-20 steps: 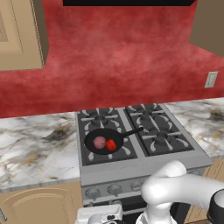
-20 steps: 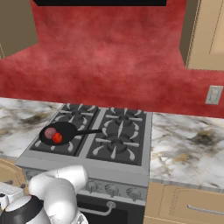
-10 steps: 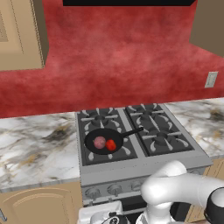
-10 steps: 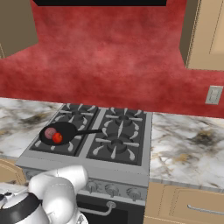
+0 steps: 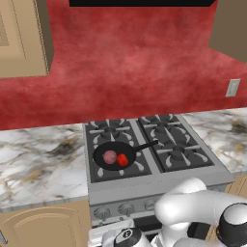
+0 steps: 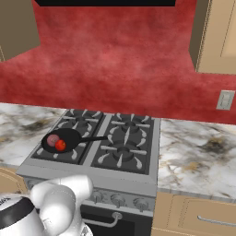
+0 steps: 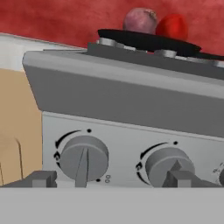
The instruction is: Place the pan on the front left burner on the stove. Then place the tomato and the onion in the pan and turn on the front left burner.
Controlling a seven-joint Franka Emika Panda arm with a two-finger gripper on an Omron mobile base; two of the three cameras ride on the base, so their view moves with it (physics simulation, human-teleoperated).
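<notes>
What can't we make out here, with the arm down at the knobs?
- Hand: hand view cuts its fingers off at the bottom band; contact with the knobs is unclear.
- Front left burner: the pan covers it in both base views; flame can't be judged.
- Knob markings: too small to read in the base views.
- Pan handle: its far end blends into the black grates.

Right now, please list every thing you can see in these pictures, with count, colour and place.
stove: one, grey steel with black grates, set between the counters.
pan: one, black, on the front left burner, handle pointing right and back.
onion: one, pink-mauve, inside the pan, left of the tomato.
tomato: one, red-orange, inside the pan.
knobs: a row, grey, on the stove front.
counters: two, pale marbled, either side of the stove.
wall outlet: one, pale, on the red wall at right.
gripper: one, dark fingertips, low before the knobs, apart.
</notes>
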